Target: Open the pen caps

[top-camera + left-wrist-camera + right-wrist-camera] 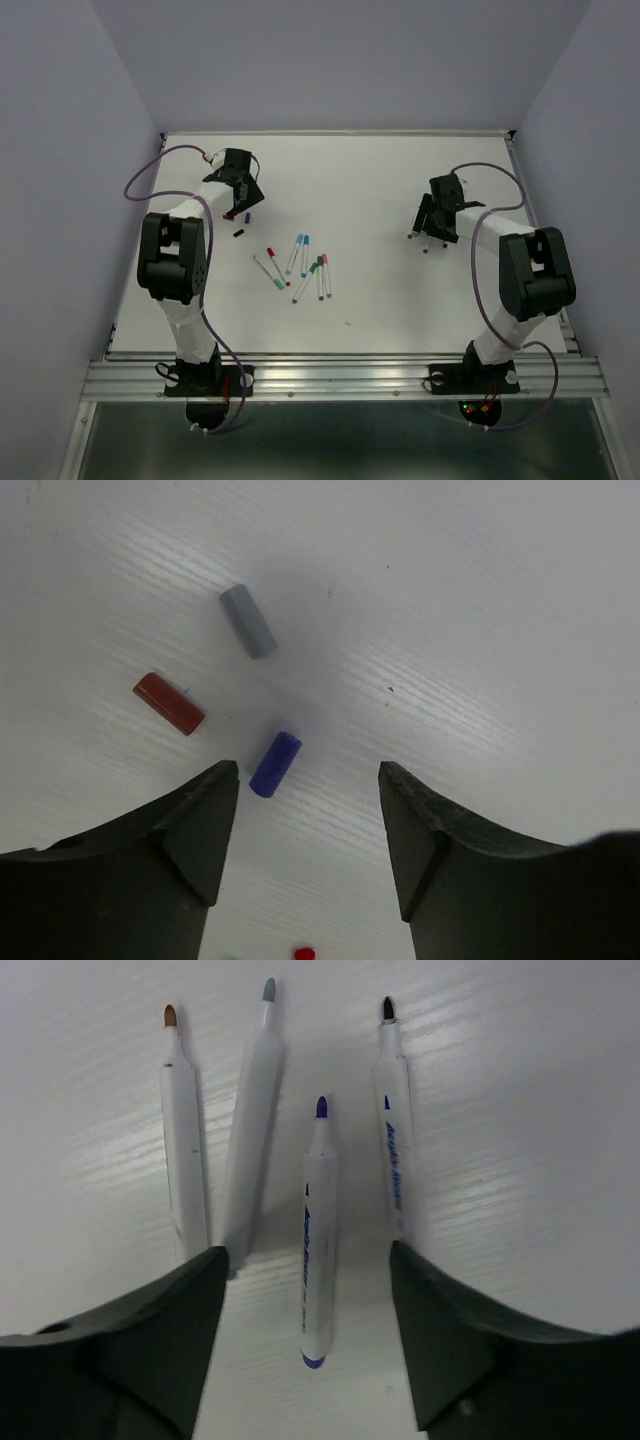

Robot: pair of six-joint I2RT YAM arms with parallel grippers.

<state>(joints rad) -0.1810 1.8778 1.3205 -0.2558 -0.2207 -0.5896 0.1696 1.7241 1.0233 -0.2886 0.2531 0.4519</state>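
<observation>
In the left wrist view, three loose pen caps lie on the white table: a grey cap [248, 621], a dark red cap [169, 703] and a blue cap [275, 764]. My left gripper [308, 780] is open and empty just above them, with the blue cap near its left finger. From the top view the left gripper [239, 205] is at the far left. My right gripper [428, 235] [308, 1260] is open over four uncapped white pens. The blue-tipped pen [319, 1230] lies between its fingers, untouched. Several capped pens [300, 265] lie mid-table.
A small black cap [239, 233] lies just near of the left gripper. A tiny red piece [304, 953] shows at the bottom edge of the left wrist view. The brown-tipped [180, 1130], grey-tipped [252, 1130] and black-tipped [395, 1130] pens lie side by side.
</observation>
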